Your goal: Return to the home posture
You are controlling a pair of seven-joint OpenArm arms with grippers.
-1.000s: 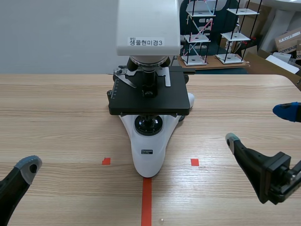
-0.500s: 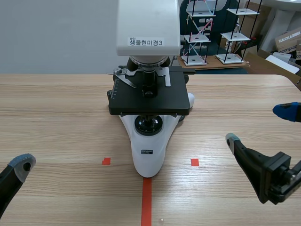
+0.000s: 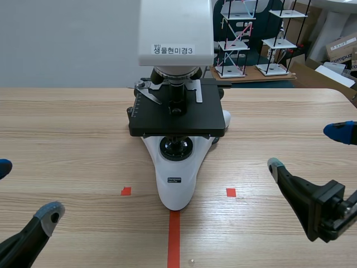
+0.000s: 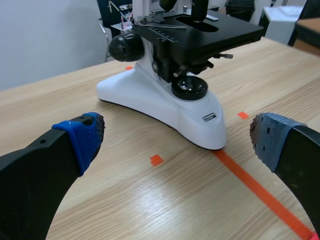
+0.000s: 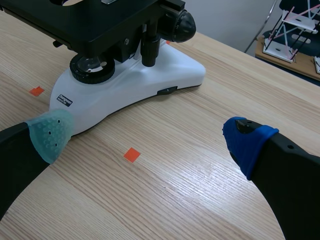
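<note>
Homing step looks nearly done: black left gripper [image 3: 27,190] and right gripper [image 3: 307,149] gape wide, empty, low over the pale wooden table [image 3: 67,128] flanking the white-and-black microscope [image 3: 176,184]; next, settle arms clear of it.

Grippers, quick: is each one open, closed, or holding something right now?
Left gripper: open, fingers wide apart, holding nothing.
Right gripper: open, fingers wide apart, holding nothing.
</note>
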